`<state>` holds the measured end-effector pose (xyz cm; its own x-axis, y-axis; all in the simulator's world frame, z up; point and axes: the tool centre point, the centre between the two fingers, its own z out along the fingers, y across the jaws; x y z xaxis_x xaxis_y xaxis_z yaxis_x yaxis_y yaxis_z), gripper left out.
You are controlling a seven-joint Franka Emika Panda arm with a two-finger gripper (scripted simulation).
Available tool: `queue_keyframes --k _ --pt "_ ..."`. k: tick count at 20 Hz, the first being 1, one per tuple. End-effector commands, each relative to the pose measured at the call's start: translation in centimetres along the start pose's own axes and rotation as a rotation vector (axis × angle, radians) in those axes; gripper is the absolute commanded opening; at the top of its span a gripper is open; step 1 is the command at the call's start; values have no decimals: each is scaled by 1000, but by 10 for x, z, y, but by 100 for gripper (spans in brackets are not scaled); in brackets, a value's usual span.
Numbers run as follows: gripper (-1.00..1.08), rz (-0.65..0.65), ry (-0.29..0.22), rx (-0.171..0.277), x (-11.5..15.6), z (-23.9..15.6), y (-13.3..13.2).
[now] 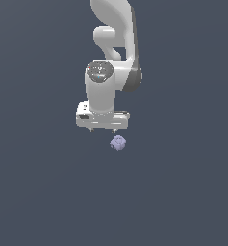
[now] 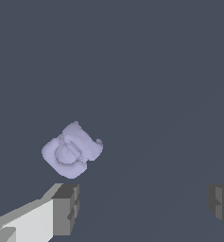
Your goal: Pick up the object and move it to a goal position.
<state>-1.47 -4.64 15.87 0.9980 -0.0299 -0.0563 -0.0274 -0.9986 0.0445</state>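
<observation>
Wrist view: unmarked lavender object point(image 2: 72, 151) outside spread fingers point(image 2: 66, 208).

lavender object point(image 2: 72, 151) lies clear of the gripper point(image 2: 144, 205), whose fingers point(image 2: 66, 208) are spread wide

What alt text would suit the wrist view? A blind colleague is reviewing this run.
A small pale purple lump lies on a plain dark grey floor, ahead of the robot's open gripper and not between its fingers. One grey finger sits close beside the lump; the other shows at the picture's edge.
</observation>
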Motion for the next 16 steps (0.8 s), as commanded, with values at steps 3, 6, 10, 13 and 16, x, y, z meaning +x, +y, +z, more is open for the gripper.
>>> queue_keyframes --k 3,6,10,13,16 --pt "100 -30 2 0 0 3 -3" --pt "100 -71 5 1 1 7 -6" --pt "100 -146 10 2 1 14 -13" --pt "100 -219 16 4 2 21 -20" --pt "100 -307 24 6 2 29 -29"
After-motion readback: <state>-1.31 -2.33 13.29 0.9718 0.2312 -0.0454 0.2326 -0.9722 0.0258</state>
